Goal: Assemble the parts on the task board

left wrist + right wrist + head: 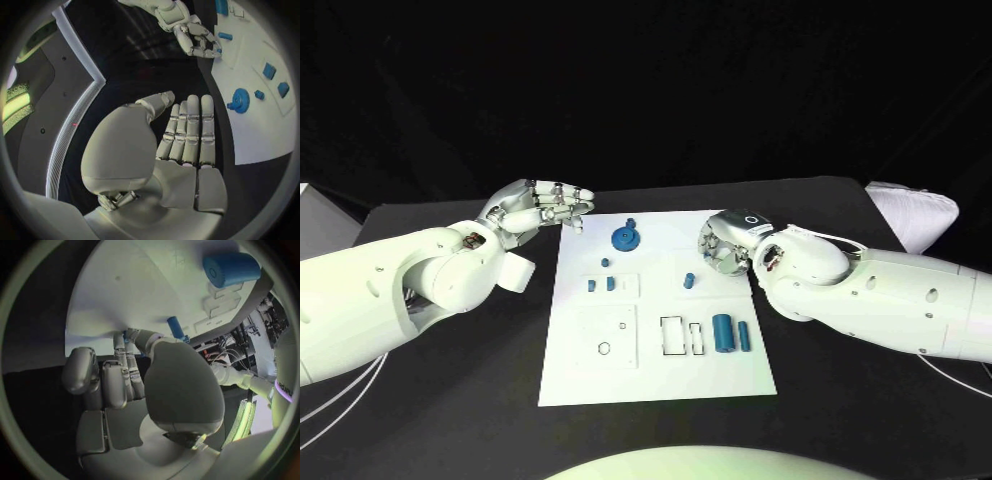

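Head view: blue parts (723, 332) are carried on the task board (661, 375), centred on the black table (848, 400). Left hand (542, 205) is empty with fingers apart; right hand (720, 246) grip cannot be determined.

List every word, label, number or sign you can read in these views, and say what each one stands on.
None can be read.
The task board bears only black outlines of slots, with no letters or numbers.
The dark ring mark on the right arm's wrist is a plain symbol, too small to tell more.
The blue parts carry no writing.
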Tool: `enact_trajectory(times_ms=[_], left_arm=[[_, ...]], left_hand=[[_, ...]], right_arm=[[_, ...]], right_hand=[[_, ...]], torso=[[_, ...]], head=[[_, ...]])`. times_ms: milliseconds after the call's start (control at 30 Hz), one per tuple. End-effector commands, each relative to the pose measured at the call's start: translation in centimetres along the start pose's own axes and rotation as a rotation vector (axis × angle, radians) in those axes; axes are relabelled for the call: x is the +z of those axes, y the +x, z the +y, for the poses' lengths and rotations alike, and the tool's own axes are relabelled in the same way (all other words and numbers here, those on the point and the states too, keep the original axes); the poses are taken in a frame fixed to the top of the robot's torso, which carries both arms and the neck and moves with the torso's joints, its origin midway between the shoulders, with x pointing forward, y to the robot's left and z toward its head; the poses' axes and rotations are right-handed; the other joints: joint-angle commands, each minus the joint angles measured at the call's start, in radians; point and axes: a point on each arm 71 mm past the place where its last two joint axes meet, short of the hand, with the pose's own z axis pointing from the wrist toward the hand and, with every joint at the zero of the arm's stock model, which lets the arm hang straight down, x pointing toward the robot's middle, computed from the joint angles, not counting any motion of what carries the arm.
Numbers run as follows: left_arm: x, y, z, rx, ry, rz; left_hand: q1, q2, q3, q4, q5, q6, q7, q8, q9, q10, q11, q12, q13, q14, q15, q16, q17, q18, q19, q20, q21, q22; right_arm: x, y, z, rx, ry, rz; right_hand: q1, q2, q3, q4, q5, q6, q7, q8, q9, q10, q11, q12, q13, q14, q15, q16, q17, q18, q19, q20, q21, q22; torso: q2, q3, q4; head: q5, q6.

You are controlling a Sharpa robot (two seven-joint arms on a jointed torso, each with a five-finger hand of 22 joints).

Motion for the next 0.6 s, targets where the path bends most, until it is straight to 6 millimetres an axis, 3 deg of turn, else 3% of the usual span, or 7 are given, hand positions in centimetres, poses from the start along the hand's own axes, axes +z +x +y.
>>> enact_trajectory(times_ms=[33, 200, 600], left_arm=[[0.08, 0.3, -0.11, -0.008, 0.004, 0.02], [0.07, 0.29, -0.08, -0.006, 0.001, 0.021], [0.08, 0.31, -0.05, 0.003, -0.003, 0.025]], left_hand=[[-0.002, 0.008, -0.007, -0.001, 0.003, -0.005, 0.003, -0.006, -0.002, 0.001, 0.008, -0.004, -0.001, 0.004, 0.007, -0.006, -0.001, 0.013, 0.0, 0.003, -0.004, -0.001], [-0.001, 0.008, -0.007, -0.002, 0.004, -0.006, 0.004, -0.006, -0.002, 0.0, 0.008, -0.005, -0.002, 0.004, 0.007, -0.006, -0.002, 0.013, 0.0, 0.003, -0.005, -0.002], [0.002, 0.008, -0.008, -0.004, 0.005, -0.009, 0.006, -0.009, -0.003, -0.004, 0.01, -0.007, -0.004, 0.004, 0.008, -0.01, -0.004, 0.013, 0.001, 0.004, -0.007, -0.003]], right_arm=[[-0.14, 1.26, 0.53, -0.056, -0.006, 0.078], [-0.15, 1.33, 0.58, -0.078, 0.001, 0.08], [-0.45, 0.64, 0.79, -0.055, -0.009, -0.015]], right_hand=[[0.009, 0.018, 0.001, -0.017, 0.014, 0.013, 0.0, 0.009, 0.008, 0.017, -0.005, -0.003, 0.001, 0.037, -0.012, 0.004, 0.001, -0.017, 0.009, -0.003, 0.01, 0.008], [0.016, 0.026, 0.015, -0.039, 0.011, 0.02, -0.003, 0.016, 0.016, 0.04, -0.01, -0.007, 0.002, 0.036, -0.016, 0.001, -0.004, -0.021, 0.015, -0.008, 0.035, 0.025], [0.013, 0.028, 0.024, -0.046, 0.013, 0.021, -0.004, 0.018, 0.019, 0.047, -0.011, -0.014, 0.002, 0.034, -0.018, -0.008, -0.018, -0.023, 0.018, -0.01, 0.046, 0.033]], torso=[[-0.001, -0.0008, 0.0005], [0.0, -0.0012, -0.0003], [-0.001, -0.0006, -0.0005]], head=[[-0.003, -0.001], [-0.003, -0.001], [-0.002, 0.005]])
